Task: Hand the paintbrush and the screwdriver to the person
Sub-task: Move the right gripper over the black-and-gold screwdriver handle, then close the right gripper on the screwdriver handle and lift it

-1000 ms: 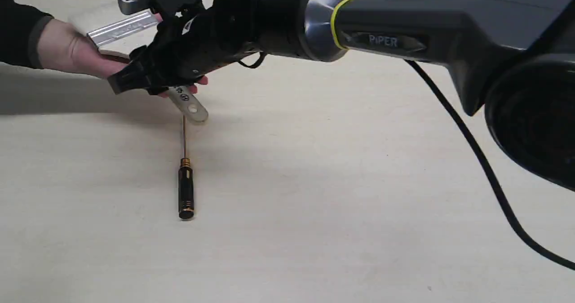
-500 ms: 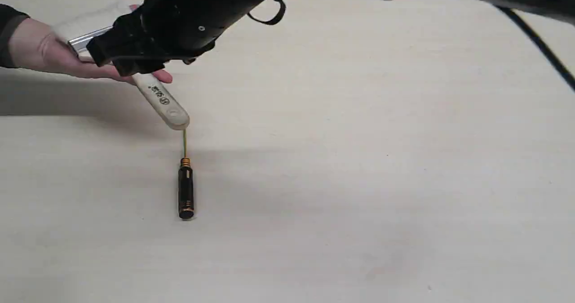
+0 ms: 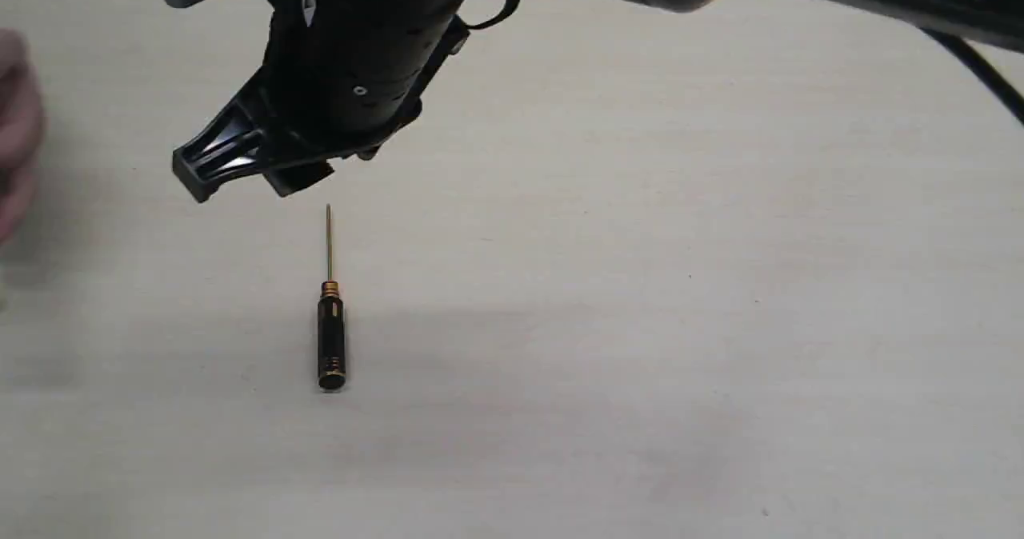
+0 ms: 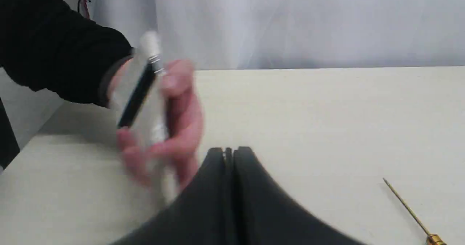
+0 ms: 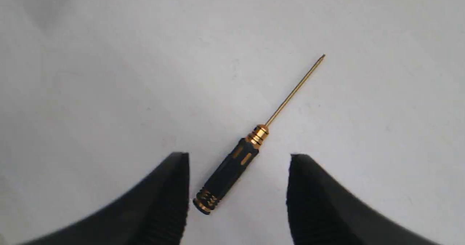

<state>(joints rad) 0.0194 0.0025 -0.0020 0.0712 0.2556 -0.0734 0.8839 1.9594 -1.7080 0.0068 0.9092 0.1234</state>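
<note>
In the exterior view, the screwdriver [image 3: 330,335] lies flat on the pale table [image 3: 640,283], its thin shaft pointing away from the camera. The right gripper [image 3: 244,175] hangs above the shaft tip with its jaws spread and empty. The person's hand [image 3: 16,123] is a blur at the left edge.

In the left wrist view, the left gripper [image 4: 229,152] has its jaws pressed together with nothing between them. Beyond it, the blurred hand holds the paintbrush [image 4: 143,81] above the table.

In the right wrist view, the jaws stand wide apart, and the screwdriver's black handle shows on the table between them, untouched.
</note>
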